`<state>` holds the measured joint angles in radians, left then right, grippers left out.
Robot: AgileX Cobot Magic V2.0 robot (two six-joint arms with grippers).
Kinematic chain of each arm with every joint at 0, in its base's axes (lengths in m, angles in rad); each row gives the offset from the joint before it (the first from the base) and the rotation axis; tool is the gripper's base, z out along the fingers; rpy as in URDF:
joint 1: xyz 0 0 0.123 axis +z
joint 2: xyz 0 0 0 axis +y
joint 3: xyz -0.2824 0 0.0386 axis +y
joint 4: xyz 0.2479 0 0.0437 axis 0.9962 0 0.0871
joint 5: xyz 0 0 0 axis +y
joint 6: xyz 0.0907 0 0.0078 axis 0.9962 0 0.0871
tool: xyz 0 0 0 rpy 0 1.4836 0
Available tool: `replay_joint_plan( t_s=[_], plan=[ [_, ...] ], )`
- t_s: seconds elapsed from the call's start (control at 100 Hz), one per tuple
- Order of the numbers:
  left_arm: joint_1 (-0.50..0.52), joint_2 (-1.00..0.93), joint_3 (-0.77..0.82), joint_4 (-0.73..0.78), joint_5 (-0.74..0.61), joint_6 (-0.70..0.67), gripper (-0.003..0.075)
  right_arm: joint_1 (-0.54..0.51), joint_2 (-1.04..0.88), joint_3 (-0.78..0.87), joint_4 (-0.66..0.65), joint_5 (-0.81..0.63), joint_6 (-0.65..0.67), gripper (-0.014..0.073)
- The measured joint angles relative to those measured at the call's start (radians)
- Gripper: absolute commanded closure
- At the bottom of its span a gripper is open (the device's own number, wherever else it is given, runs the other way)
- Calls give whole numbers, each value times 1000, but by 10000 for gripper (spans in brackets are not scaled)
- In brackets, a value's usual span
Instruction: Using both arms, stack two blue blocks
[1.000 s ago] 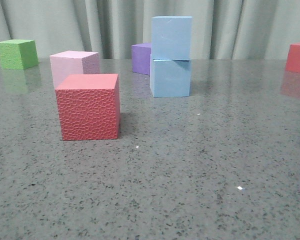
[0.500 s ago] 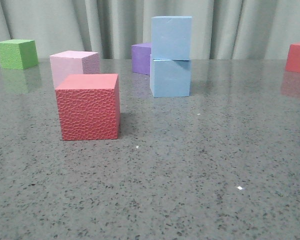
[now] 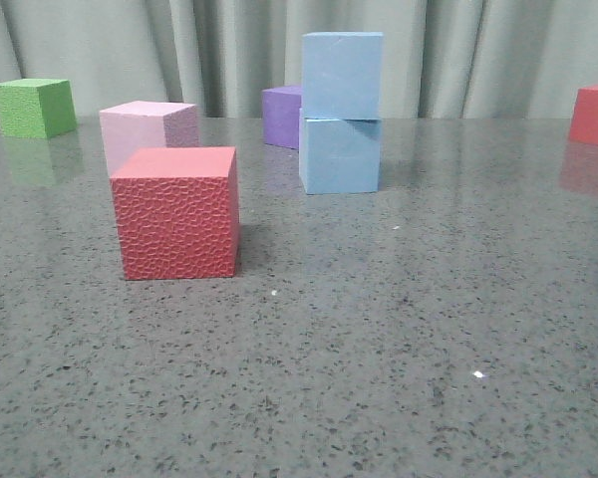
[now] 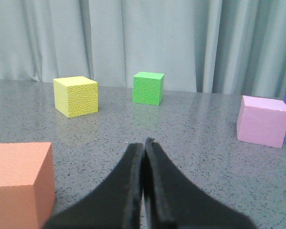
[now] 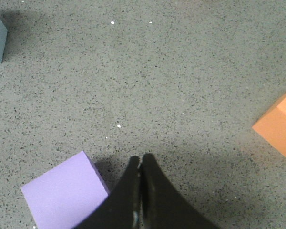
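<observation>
Front view: one of the blue blocks [image 3: 342,75] sits stacked on the other [image 3: 340,154] at twelve o'clock on the desk [image 3: 379,339], the textured red cube [image 3: 176,212] at ten. Left wrist view: left gripper [image 4: 143,145] jaws closed, empty. Right wrist view: right gripper [image 5: 140,164] jaws closed, empty, well above a purple cube [image 5: 64,193].

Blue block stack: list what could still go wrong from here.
1. The upper blue block sits slightly askew on the lower blue block, overhanging a little; a bump could topple it.
2. The purple block stands close behind the stack, so anything pushing it could disturb the tower.
3. The right gripper, shut, hangs well above a lilac block; moving down could nudge it.
</observation>
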<state>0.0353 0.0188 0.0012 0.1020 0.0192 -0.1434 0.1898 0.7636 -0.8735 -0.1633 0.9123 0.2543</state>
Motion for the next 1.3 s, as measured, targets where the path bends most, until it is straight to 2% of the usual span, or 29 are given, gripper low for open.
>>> replay_joint_plan(
  t_s=[0.76, 0.96, 1.3],
  plan=[
    [0, 0, 0, 0, 0, 1, 739, 0, -16, 22, 0, -19, 0, 716],
    [0, 0, 0, 0, 0, 1, 739, 0, -117, 131, 0, -158, 0, 716],
    [0, 0, 0, 0, 0, 1, 739, -22, -398, 381, 7, -398, -2, 716]
  ],
)
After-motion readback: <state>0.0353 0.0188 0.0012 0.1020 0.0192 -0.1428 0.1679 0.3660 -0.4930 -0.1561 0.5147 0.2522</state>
